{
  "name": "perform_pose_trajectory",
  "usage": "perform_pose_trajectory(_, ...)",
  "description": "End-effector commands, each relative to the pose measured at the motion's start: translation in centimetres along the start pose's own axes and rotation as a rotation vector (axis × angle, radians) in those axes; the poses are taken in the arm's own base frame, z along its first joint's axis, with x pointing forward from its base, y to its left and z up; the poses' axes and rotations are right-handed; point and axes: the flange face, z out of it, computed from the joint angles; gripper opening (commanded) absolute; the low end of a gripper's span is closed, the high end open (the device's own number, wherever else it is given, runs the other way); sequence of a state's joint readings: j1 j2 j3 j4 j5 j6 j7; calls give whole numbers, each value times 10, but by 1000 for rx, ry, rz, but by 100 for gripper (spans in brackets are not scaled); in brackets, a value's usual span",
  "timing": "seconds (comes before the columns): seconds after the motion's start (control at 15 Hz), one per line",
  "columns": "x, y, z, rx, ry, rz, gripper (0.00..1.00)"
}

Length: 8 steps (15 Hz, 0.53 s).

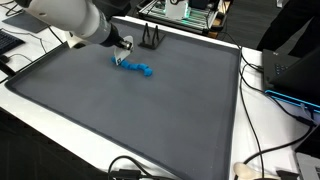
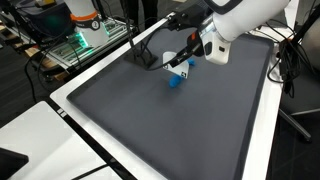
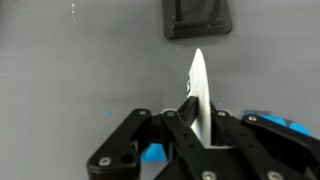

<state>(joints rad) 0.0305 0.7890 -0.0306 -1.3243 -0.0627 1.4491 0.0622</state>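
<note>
One thin white piece (image 3: 198, 85), flat, broad and seen edge-on, is clamped between the closed fingers of the gripper (image 1: 121, 57), low over the far part of the matte grey mat (image 1: 150, 120). A knobbly blue object (image 1: 137, 69) lies just beside it, with a black wire stand (image 1: 150, 40) near. Judged mid-carry; any set-down calls for a slow, level descent.

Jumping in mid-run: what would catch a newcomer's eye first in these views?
The bright blue object stands out against the dark grey mat, lying near the mat's far edge in an exterior view. Just above it the gripper is shut on a broad white piece, which shows best in the wrist view. A small black stand sits on the mat close beside them.
</note>
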Motion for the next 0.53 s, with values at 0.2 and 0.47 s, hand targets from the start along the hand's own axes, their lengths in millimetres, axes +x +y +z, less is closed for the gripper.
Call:
perform_pose_trajectory(0.2,-16,4,2,47,-5,42,2)
perform_pose_trajectory(0.47,-29,4,0,123,-10,83,2)
